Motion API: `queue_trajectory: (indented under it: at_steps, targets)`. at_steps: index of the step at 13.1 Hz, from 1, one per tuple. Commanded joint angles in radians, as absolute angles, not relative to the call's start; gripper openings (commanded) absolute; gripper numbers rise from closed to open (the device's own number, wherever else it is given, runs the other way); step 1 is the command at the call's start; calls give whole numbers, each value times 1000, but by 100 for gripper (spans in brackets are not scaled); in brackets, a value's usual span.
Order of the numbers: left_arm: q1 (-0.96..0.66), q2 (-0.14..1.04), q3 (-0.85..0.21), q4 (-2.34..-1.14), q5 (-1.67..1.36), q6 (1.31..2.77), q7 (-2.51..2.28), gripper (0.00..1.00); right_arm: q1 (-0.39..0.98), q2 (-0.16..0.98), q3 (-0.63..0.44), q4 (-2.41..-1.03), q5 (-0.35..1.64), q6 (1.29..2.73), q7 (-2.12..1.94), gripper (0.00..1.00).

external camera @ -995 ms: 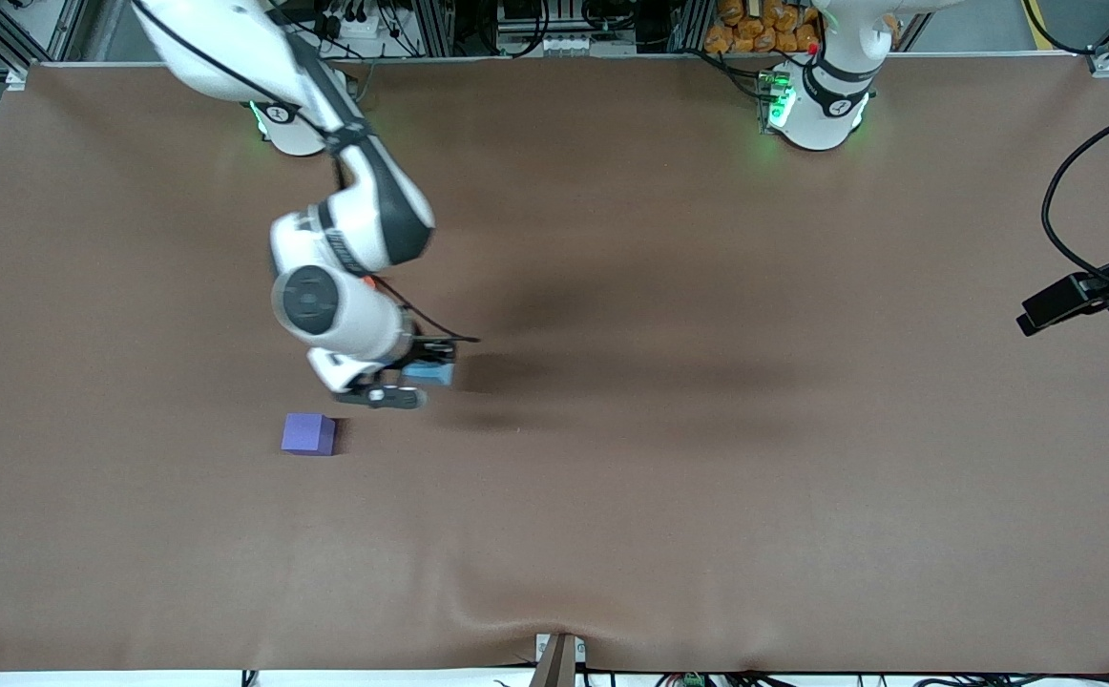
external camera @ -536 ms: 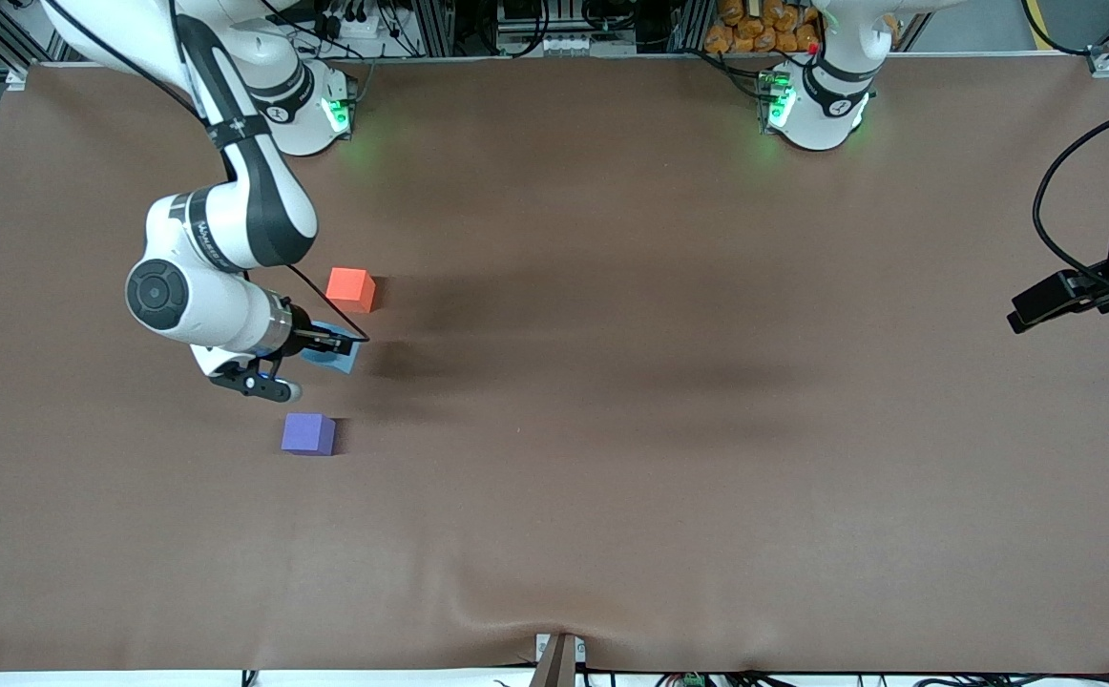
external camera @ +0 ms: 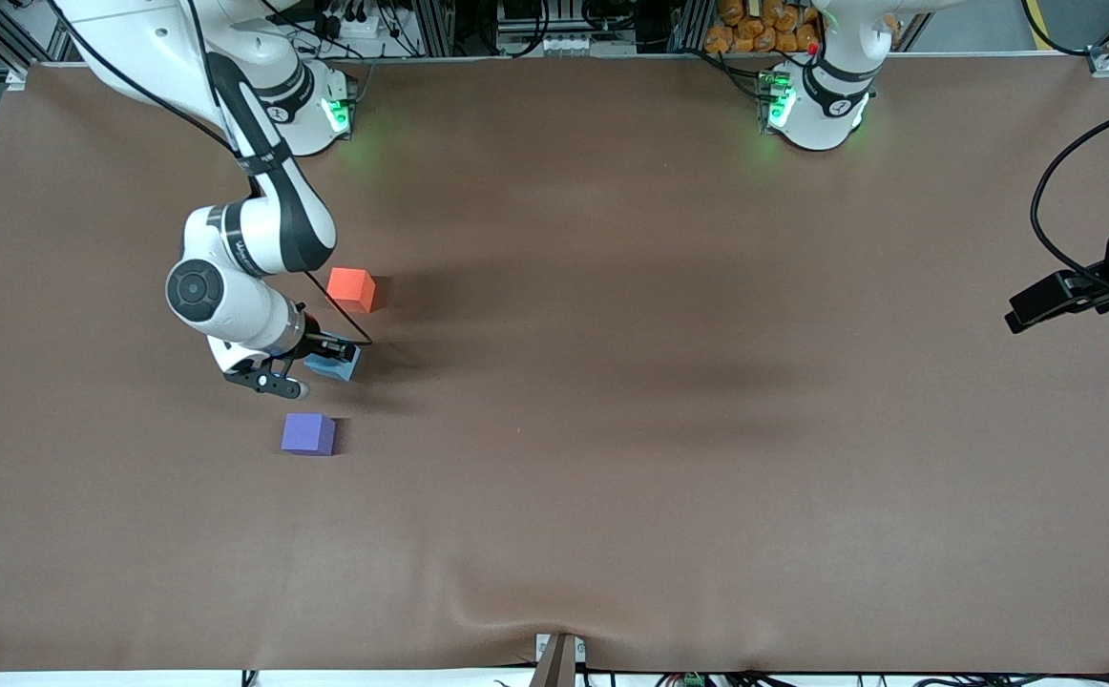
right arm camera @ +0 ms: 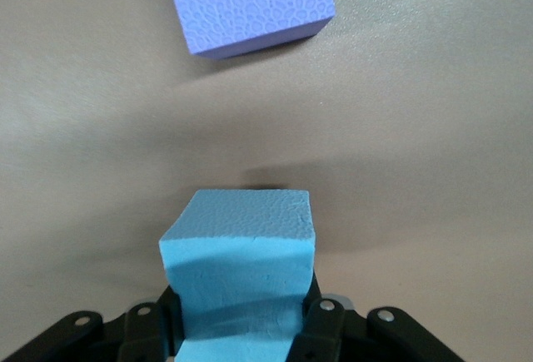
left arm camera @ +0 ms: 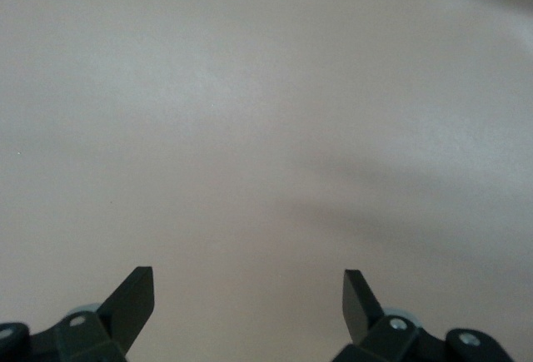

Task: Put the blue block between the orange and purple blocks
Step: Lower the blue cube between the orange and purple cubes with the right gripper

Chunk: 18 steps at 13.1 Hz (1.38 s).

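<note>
Blue block [external camera: 335, 362] [right arm camera: 240, 275]: light sky-blue matte cube clamped by the right gripper [external camera: 325, 351], between the other two cubes. Orange block [external camera: 351, 288]: flat on the table at its 12 o'clock. Purple block [external camera: 308, 434] [right arm camera: 247, 2]: flat at its 7 o'clock.

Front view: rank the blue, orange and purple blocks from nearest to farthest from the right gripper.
1. blue block: clamped in the right gripper, between the other two blocks.
2 and 3. orange block, farther from the front camera, and purple block, nearer to it: too close to call.
</note>
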State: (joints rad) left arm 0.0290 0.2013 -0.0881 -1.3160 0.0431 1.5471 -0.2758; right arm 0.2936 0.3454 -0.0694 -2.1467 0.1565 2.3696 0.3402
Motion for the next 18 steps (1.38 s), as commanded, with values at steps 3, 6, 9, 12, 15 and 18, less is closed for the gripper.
queue_trajectory:
  at_steps: [3,6,9,12,15,18]
  targets:
    - [41,164,-95,-1336,28,1514,-259,100,238,344,-55,-2183,143,2391,204,26]
    - [48,167,-87,-1330,34,1516,-247,100,241,360,-55,-2183,144,2414,206,31]
    - [43,178,-89,-1328,46,1516,-241,100,248,380,-54,-2180,144,2434,204,37]
    - [43,178,-87,-1328,46,1516,-195,100,252,383,-52,-2177,144,2436,202,69]
    - [46,153,-87,-1333,34,1494,-212,100,253,367,-54,-2174,146,2425,199,100]
    - [45,143,-95,-1367,28,1491,-216,100,238,293,-55,-2172,144,2383,198,100]
